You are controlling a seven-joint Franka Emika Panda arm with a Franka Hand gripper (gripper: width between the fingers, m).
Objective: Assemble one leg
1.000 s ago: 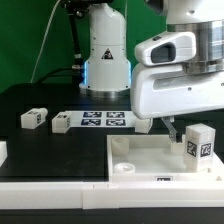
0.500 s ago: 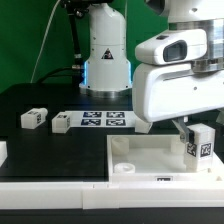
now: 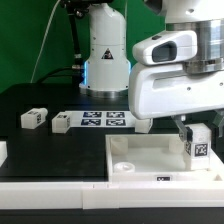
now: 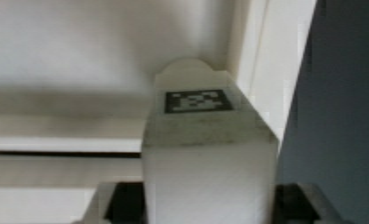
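Between the fingers of the gripper (image 3: 194,128), which is clamping its upper end, the leg (image 3: 199,142) is standing upright with its long axis running twelve to six o'clock, on the white panel (image 3: 150,160) near its three o'clock edge.

Leg (image 4: 207,140) runs up the middle of the wrist view, white oblong block, far end tapering to a blunt point. Black-and-white square tag sits on its face near that far end. Near end sits between the two dark gripper fingers (image 4: 119,203), one on each side, both pressed against the block; gripper (image 4: 207,205) clamped on it. Behind it: white panel (image 4: 74,100) surface, with a raised white edge running along one side, just beside the leg tip. Dark strip beyond that edge. Picture is blurry, so contact between the leg tip and panel is unclear.
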